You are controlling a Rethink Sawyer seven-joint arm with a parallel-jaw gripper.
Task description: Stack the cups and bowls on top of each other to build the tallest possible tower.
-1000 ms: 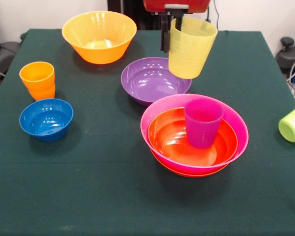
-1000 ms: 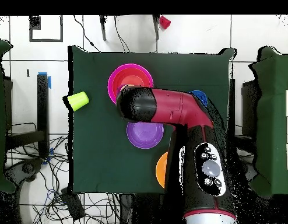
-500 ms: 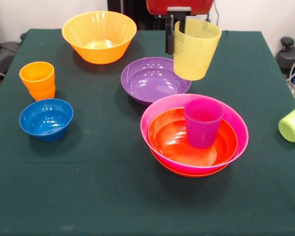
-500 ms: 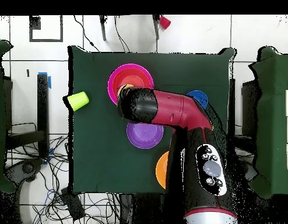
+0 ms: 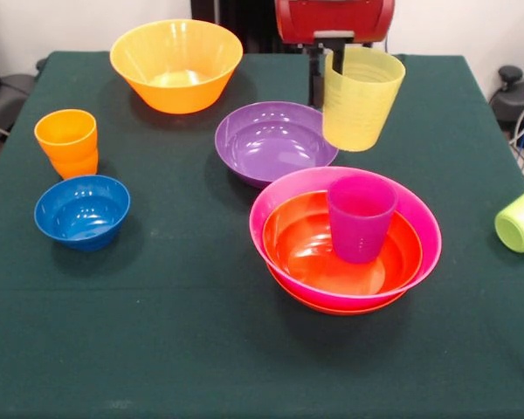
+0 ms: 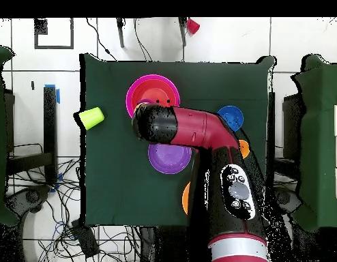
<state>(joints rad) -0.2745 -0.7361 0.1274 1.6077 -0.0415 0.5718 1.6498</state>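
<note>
The tool (image 5: 330, 54) is gripping the yellow cup (image 5: 361, 98) by its rim and holding it in the air, tilted, above the far edge of the pink bowl (image 5: 279, 194). That bowl is sitting on the counter (image 5: 192, 332) with a red-orange bowl (image 5: 306, 253) nested inside it and an upright purple cup (image 5: 360, 218) standing in the middle, just in front of the purple bowl (image 5: 266, 140).

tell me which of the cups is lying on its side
The lime green cup at the table's edge, mouth facing sideways. The orange cup and the purple cup stand upright, and the yellow cup hangs in the air from the claw.
</note>
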